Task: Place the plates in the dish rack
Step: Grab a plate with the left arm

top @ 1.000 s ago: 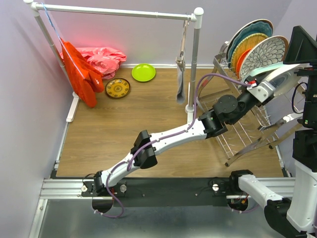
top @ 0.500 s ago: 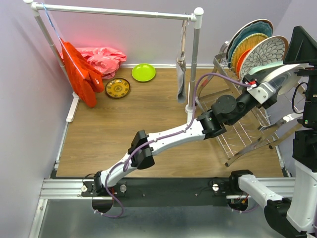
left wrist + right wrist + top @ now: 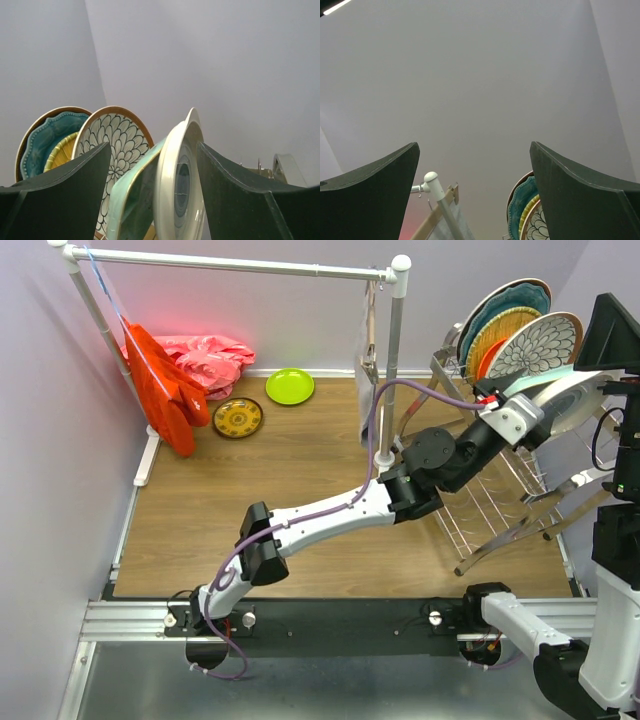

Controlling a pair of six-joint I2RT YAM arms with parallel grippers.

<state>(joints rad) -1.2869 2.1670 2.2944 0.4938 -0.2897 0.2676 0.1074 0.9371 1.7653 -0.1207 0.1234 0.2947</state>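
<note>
The dish rack (image 3: 492, 502) stands at the right with several plates upright in it: teal scalloped (image 3: 506, 302), woven yellow (image 3: 497, 330), brown-rimmed floral (image 3: 537, 344), mint tray (image 3: 532, 383) and white ringed plate (image 3: 578, 400). My left gripper (image 3: 528, 408) is at the rack's front, open. In the left wrist view its jaws (image 3: 154, 148) straddle the mint tray (image 3: 131, 196) and the white ringed plate (image 3: 176, 186) without clamping them. A lime green plate (image 3: 290, 386) and a yellow-brown patterned plate (image 3: 238, 417) lie flat at the back left. My right gripper (image 3: 474, 146) is open and empty, aimed at the wall.
A white pipe rail (image 3: 240, 264) spans the back, its right post (image 3: 391, 370) close to the rack. A grey cloth (image 3: 365, 400) hangs from it. Red cloth (image 3: 160, 390) and pink cloth (image 3: 205, 355) sit in the back left corner. Walls close in on the left and behind.
The left gripper's jaws have spread apart around the white ringed plate, which stays in the rack. The left arm has drawn back slightly to the left. The right arm has not moved.
</note>
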